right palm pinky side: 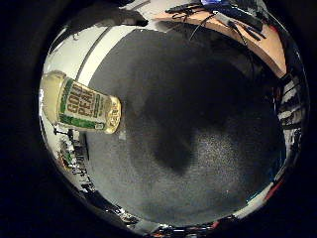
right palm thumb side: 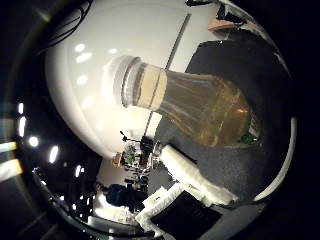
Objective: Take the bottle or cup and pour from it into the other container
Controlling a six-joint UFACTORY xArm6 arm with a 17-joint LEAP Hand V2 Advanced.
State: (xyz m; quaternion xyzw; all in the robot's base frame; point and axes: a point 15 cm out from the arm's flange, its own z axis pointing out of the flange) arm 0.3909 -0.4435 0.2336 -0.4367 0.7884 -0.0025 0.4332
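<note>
The dark grey mat (right palm pinky side: 198, 148) fills most of what my palm sees on the little finger side, and it looks bare apart from one thing. Beyond its edge there is a wooden desk (right palm pinky side: 267, 44) with dark equipment on it, far away.

The bottle (right palm thumb side: 200, 107) is the next in size. It stands on the mat, with a pale yellow drink inside, a green label and a white cap (right palm thumb side: 122, 82). From the thumb side it fills a large part of the view, so I judge it is close to my palm on that side. Its long axis runs upright from the mat to the cap, across the direction in which my palm looks.

My hand (right palm thumb side: 192, 172) shows only as a white finger and some black and white body beside the bottle. The finger seems straight and I do not see it touching the bottle, so I think I hold nothing yet.

I cannot see the other container in either view. I judge the coming move is sideways toward the thumb, then closing around the bottle's body.
</note>
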